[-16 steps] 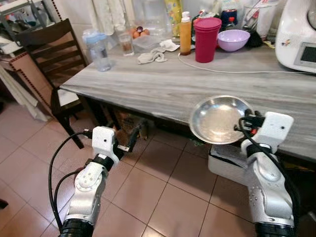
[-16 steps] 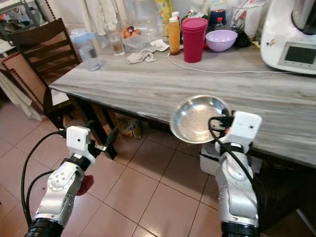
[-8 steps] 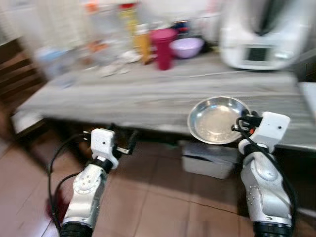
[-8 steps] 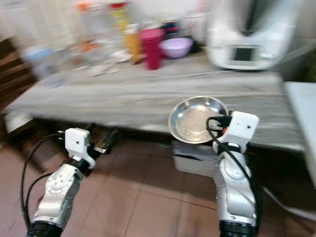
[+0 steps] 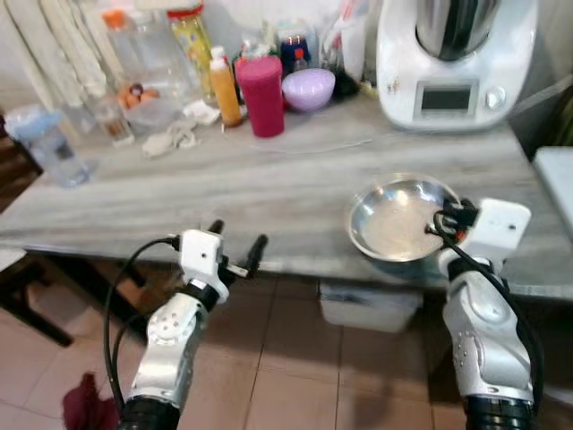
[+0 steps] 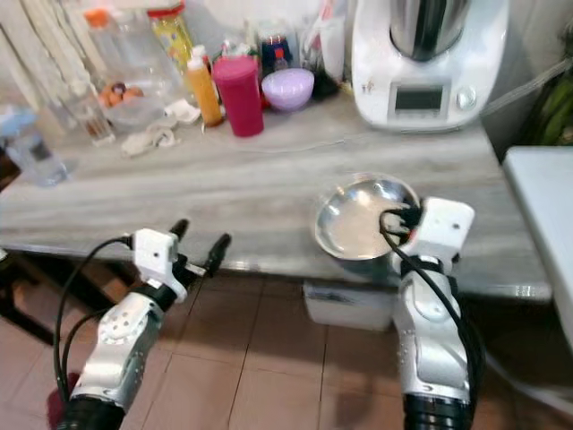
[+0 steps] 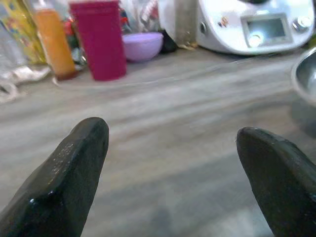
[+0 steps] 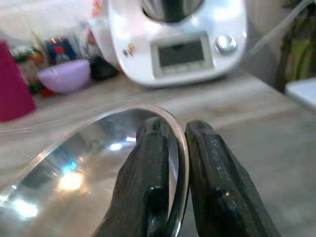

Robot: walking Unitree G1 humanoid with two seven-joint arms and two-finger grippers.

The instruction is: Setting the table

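Kitchen machine [image 5: 455, 54]: top cut off at the 12 o'clock edge of the head views.
Steel bowl [image 5: 401, 218]: rim at 3 o'clock hidden behind the right gripper [image 5: 445, 224]; in the right wrist view its 9 o'clock part runs out of frame.
Left gripper [image 7: 173, 163]: fingertips blurred, bases cut off at 6 o'clock.
Bottle labels [image 5: 194, 40]: too small to read.

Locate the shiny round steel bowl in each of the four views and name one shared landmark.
Left eye: steel bowl, lower right, at table edge.
Right eye: right of centre.
Left wrist: sliver at right edge.
Right wrist: foreground, rim between the jaws.
Landmark: white kitchen machine.
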